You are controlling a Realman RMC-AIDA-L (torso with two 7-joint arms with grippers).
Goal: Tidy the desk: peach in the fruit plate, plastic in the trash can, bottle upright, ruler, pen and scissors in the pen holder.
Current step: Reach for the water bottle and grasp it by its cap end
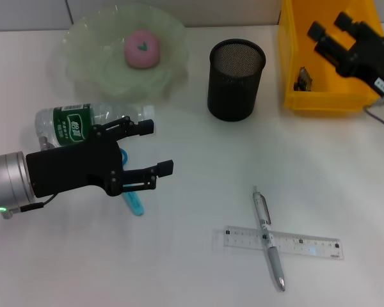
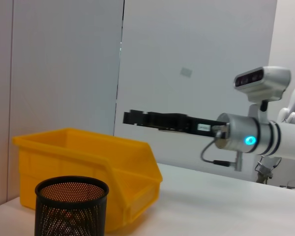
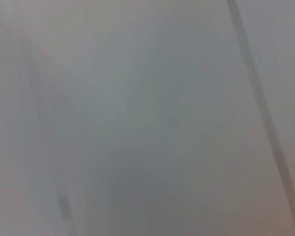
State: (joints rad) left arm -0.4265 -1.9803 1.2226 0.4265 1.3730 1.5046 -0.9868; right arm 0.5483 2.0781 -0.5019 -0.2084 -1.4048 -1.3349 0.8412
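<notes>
Head view: left gripper (image 1: pixel 156 148), jaws spread and empty, should descend squarely over the lying water bottle (image 1: pixel 83 122) at nine o'clock.

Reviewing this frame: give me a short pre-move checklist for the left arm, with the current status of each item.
1. Left gripper jaws open and empty: ok.
2. Bottle upright: not ok, it lies on its side beside the left gripper.
3. Scissors free to grasp: cannot tell, only a blue part shows under the gripper.
4. Pen holder upright and unobstructed: ok.
5. Pen and ruler separate: not ok, the pen lies crossed over the ruler.
6. Right gripper out of the way: ok, it is over the yellow bin, far from the left arm's area.
</notes>
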